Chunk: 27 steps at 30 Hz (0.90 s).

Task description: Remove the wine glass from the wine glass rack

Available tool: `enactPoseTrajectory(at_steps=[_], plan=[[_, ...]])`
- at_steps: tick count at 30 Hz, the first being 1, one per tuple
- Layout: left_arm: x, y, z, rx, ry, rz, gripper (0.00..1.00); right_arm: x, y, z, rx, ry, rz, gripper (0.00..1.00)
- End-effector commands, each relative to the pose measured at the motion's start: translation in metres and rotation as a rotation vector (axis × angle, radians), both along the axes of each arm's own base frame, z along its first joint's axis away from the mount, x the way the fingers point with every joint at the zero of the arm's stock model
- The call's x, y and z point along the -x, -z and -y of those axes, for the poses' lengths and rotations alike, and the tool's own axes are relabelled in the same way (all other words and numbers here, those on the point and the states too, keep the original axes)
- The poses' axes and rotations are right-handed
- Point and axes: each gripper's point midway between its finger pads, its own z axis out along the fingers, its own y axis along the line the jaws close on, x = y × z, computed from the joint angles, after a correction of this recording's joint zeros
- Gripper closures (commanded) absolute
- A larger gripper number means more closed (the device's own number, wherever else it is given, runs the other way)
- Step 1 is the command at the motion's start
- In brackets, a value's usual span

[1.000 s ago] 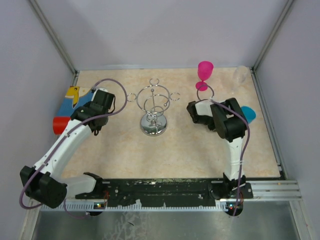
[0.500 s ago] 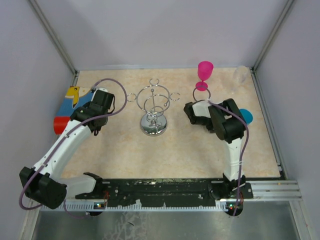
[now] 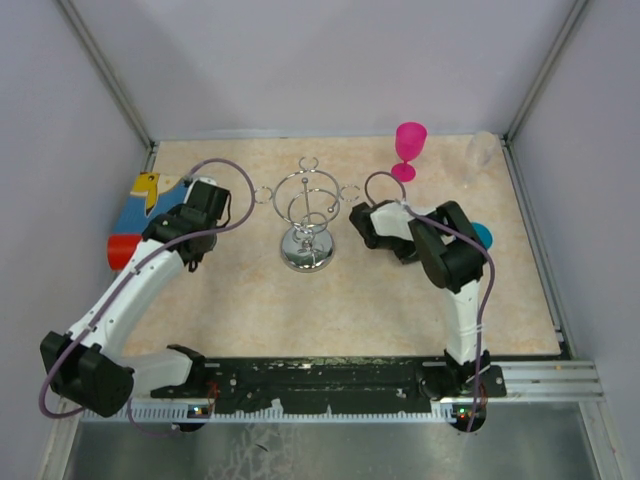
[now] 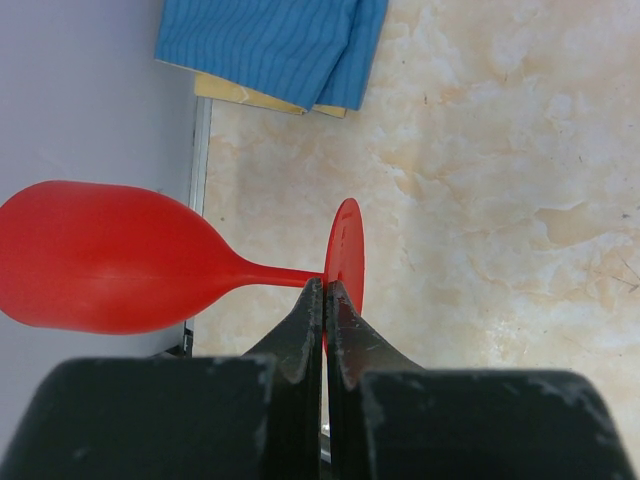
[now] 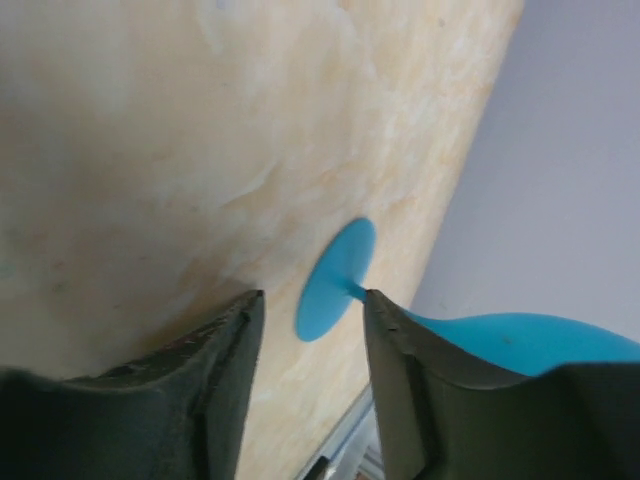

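The chrome wire wine glass rack [image 3: 308, 215] stands mid-table on its round base; I see no glass hanging on it. My left gripper [image 3: 160, 238] is at the table's left edge. In the left wrist view it [image 4: 325, 285] is shut on the foot of a red wine glass [image 4: 110, 258] lying on its side; the glass also shows from above [image 3: 122, 250]. My right gripper [image 3: 358, 222] is open and empty, just right of the rack. In the right wrist view it [image 5: 310, 293] points at a blue wine glass [image 5: 335, 280] lying beyond it.
A pink wine glass [image 3: 408, 148] stands upright at the back right, with a clear glass [image 3: 482, 148] in the far right corner. The blue glass [image 3: 480, 236] lies by the right arm. A blue, yellow and white cloth [image 3: 148, 198] lies at the left edge.
My right gripper has moved left, away from the pink glass and toward the rack. The left arm and the red glass have not moved.
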Motion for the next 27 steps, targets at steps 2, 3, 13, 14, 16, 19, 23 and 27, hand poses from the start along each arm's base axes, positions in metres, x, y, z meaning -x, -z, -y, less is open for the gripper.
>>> enactPoseTrajectory(at_steps=[2, 3, 13, 14, 16, 19, 23, 27], plan=[[-0.004, 0.008, 0.001, -0.025, 0.002, -0.03, 1.0, -0.011, 0.038, -0.068, -0.395, 0.002, 0.076, 0.76], [-0.004, 0.011, 0.001, -0.033, 0.0, -0.042, 1.0, -0.012, 0.036, -0.07, -0.413, -0.004, 0.082, 0.88], [-0.007, 0.034, -0.005, -0.213, -0.039, -0.158, 1.0, -0.015, 0.024, -0.085, -0.52, -0.056, 0.096, 1.0], [-0.007, 0.036, -0.005, -0.233, -0.042, -0.168, 1.0, -0.015, 0.023, -0.085, -0.525, -0.058, 0.098, 1.0], [-0.006, 0.038, -0.007, -0.267, -0.051, -0.178, 1.0, -0.014, 0.021, -0.086, -0.53, -0.064, 0.099, 1.0], [-0.005, 0.038, -0.012, -0.306, -0.063, -0.172, 1.0, -0.014, 0.018, -0.086, -0.538, -0.072, 0.103, 1.0], [-0.006, 0.041, -0.014, -0.34, -0.059, -0.18, 1.0, -0.016, 0.013, -0.089, -0.559, -0.089, 0.121, 1.0], [-0.001, 0.045, -0.008, -0.406, -0.007, -0.182, 1.0, -0.019, 0.009, -0.091, -0.574, -0.099, 0.135, 1.0]])
